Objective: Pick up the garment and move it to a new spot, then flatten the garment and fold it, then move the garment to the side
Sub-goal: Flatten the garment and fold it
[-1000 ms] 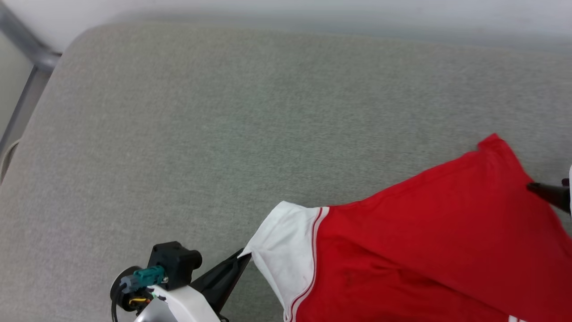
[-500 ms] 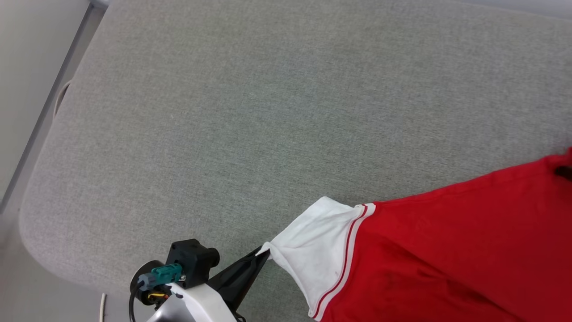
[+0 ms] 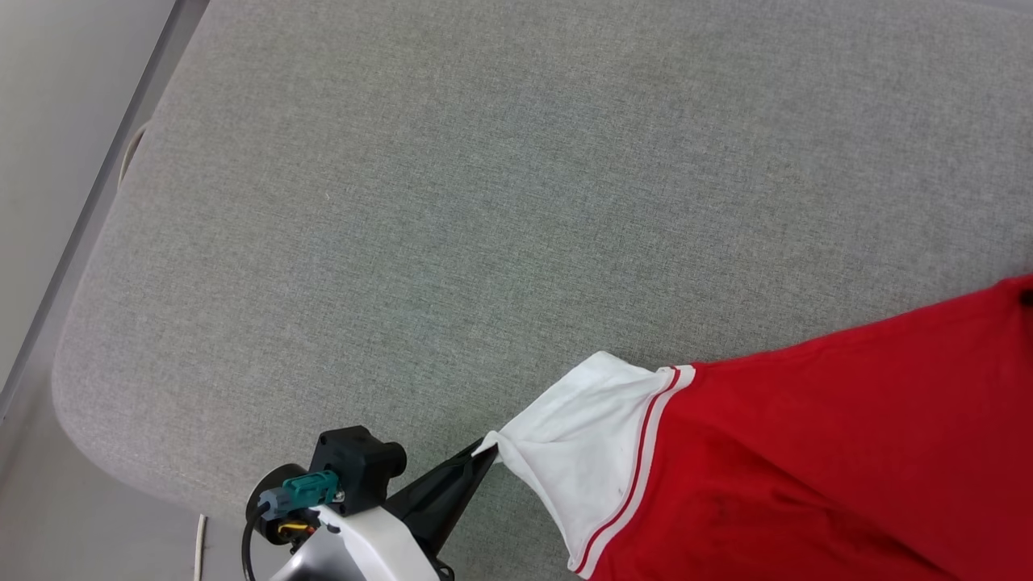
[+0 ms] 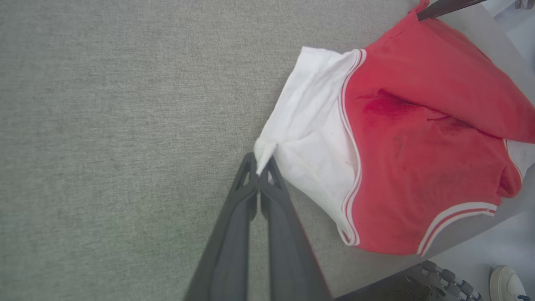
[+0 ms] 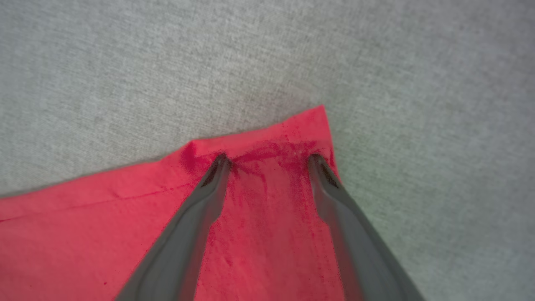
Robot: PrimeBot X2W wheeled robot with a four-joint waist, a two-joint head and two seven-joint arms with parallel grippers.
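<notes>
Camera swung — left jaws still pinch the garment (image 4: 397, 167), right jaws spread.

The garment (image 3: 807, 452) lies on the surface (image 3: 484, 202), whose bare part stretches to the garment's left and behind it. The garment's sleeve (image 3: 581, 452) forms its left end. The left hand (image 3: 487, 449) sits just left of that, fingers pinched together on the sleeve's tip. At the garment's far right corner the right hand (image 5: 267, 159) sits over the cloth, fingers spread apart.
</notes>
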